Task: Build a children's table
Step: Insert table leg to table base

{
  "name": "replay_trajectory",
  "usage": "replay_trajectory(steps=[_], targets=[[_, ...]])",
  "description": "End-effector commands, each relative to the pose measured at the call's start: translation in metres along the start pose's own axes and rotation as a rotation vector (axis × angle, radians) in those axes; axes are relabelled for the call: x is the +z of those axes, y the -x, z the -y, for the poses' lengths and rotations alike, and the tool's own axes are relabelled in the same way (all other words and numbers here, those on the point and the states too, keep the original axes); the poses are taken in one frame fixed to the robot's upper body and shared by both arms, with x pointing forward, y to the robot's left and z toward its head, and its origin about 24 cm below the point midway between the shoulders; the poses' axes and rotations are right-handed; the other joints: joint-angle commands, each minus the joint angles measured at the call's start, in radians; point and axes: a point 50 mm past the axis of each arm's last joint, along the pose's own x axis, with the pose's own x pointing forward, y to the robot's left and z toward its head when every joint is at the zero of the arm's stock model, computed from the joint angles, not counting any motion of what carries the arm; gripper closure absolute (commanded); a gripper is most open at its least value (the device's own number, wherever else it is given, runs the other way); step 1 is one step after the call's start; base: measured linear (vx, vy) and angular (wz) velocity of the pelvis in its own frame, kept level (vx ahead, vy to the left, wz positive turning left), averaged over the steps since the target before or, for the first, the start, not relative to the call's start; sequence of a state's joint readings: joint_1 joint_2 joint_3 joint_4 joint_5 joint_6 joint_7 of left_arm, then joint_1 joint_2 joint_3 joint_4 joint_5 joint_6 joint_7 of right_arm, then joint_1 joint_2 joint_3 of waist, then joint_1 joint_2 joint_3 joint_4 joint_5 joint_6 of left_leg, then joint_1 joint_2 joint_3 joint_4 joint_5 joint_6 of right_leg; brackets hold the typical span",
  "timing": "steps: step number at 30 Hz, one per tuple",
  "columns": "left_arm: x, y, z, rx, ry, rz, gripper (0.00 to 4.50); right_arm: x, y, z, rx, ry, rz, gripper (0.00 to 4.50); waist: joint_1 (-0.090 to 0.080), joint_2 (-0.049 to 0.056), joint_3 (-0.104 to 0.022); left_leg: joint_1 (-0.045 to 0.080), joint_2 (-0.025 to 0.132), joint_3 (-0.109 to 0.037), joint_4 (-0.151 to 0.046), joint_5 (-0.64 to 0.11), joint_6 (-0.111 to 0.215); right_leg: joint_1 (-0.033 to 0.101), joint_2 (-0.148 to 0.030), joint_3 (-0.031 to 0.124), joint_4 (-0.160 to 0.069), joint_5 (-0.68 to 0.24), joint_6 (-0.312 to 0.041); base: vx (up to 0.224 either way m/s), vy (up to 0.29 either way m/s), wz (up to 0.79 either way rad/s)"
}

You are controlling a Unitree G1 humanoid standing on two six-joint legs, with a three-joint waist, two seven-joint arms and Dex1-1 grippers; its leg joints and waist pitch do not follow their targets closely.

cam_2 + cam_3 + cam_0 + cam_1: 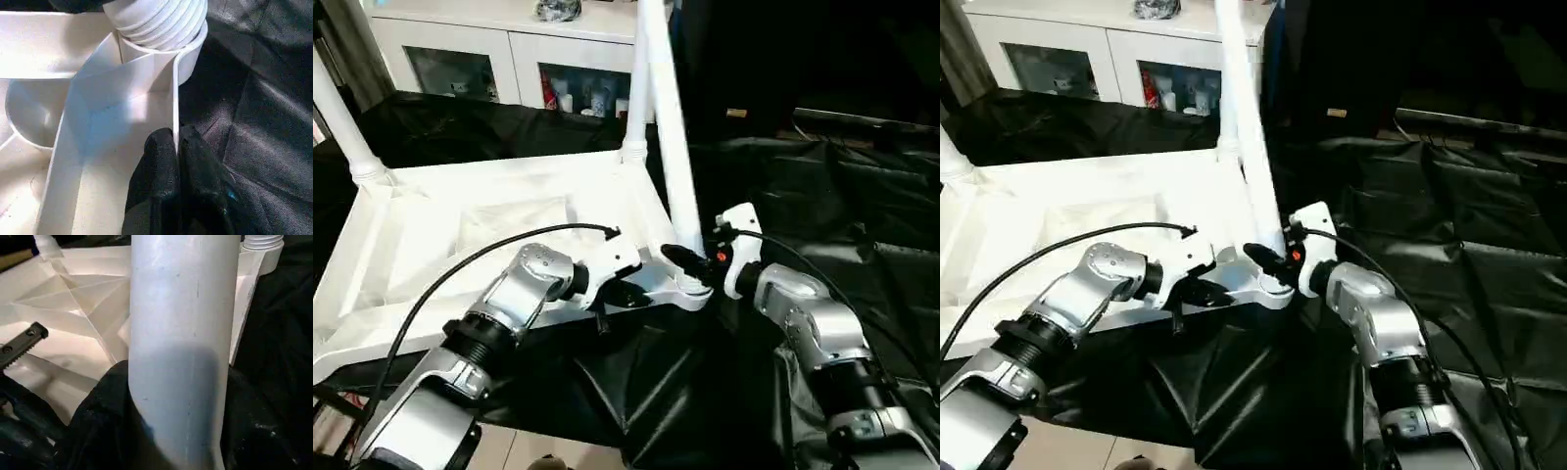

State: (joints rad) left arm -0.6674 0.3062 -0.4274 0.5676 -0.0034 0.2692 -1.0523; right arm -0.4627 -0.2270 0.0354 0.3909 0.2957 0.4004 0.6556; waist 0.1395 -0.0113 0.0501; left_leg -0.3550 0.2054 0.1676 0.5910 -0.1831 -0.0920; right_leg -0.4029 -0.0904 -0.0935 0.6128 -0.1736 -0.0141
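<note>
White plastic tabletop [460,235] rim sat pinched in my left fingers [161,161], steadying it, while my right fingers [105,396] clasped the near-right leg [671,147] over its socket [690,292].

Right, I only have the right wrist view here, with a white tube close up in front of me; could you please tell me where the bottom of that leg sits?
Observer: The leg stands tilted in the near corner socket of the upturned tabletop, with the right gripper closed around it just above the socket.
Operator: Thanks. What is the left arm doing?
Observer: The left gripper is pinching the tabletop's thin side wall, right beside that same socket.
Operator: And are any other legs fitted?
Observer: Yes, two more legs stand in sockets: one at the far corner, one at the far left corner.
</note>
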Motion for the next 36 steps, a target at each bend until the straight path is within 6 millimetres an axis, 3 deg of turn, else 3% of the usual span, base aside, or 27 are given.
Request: replay_trajectory(steps=[1,4,5,8,24,30,36], targets=[[-0.002,0.0,0.0,0.02,0.017,0.0,4.5,-0.019,0.007,0.003,-0.001,-0.066,-0.032,2.54,-0.001,0.005,-0.064,0.002,0.024,-0.003,-0.078,-0.23,-0.006,0.054,-0.064,0.053,-0.078,-0.251,-0.169,0.0,0.0,0.0],[-0.003,0.001,-0.001,0.031,0.018,-0.001,4.5,-0.025,0.018,0.007,-0.031,-0.089,-0.013,2.54,0.003,0.01,-0.066,0.003,0.024,-0.004,-0.078,-0.221,-0.005,0.055,-0.063,0.053,-0.077,-0.231,-0.169,0.0,0.0,0.0],[-0.003,0.001,-0.001,0.034,0.018,0.0,4.5,-0.026,0.02,0.008,-0.036,-0.097,-0.005,2.54,0.003,0.006,-0.065,0.002,0.023,-0.003,-0.078,-0.22,-0.001,0.056,-0.062,0.053,-0.078,-0.225,-0.169,0.0,0.0,0.0],[-0.003,0.001,-0.004,0.058,0.019,-0.001,4.5,-0.027,0.028,0.009,-0.055,-0.092,0.036,2.54,0.005,0.01,-0.064,0.002,0.023,-0.003,-0.079,-0.237,0.0,0.055,-0.064,0.052,-0.083,-0.264,-0.16,0.0,0.0,0.0],[-0.002,0.004,-0.009,0.091,0.006,-0.009,4.5,-0.049,0.04,0.009,-0.107,-0.084,0.055,2.54,0.003,0.016,-0.057,0.005,0.024,-0.008,-0.089,-0.318,-0.007,0.049,-0.066,0.05,-0.1,-0.374,-0.134,0.0,0.0,0.0],[-0.001,0.004,-0.009,0.086,0.0,-0.004,4.5,-0.036,0.033,0.007,-0.113,-0.061,0.105,2.54,0.0,0.015,-0.054,0.008,0.024,-0.01,-0.091,-0.344,-0.009,0.045,-0.066,0.05,-0.106,-0.426,-0.12,0.0,0.0,0.0],[0.0,0.004,-0.011,0.09,-0.003,-0.005,4.5,-0.023,0.021,0.004,-0.096,-0.084,0.189,2.54,-0.001,0.012,-0.056,0.005,0.024,-0.009,-0.092,-0.324,-0.007,0.046,-0.069,0.051,-0.103,-0.412,-0.124,0.0,0.0,0.0]])
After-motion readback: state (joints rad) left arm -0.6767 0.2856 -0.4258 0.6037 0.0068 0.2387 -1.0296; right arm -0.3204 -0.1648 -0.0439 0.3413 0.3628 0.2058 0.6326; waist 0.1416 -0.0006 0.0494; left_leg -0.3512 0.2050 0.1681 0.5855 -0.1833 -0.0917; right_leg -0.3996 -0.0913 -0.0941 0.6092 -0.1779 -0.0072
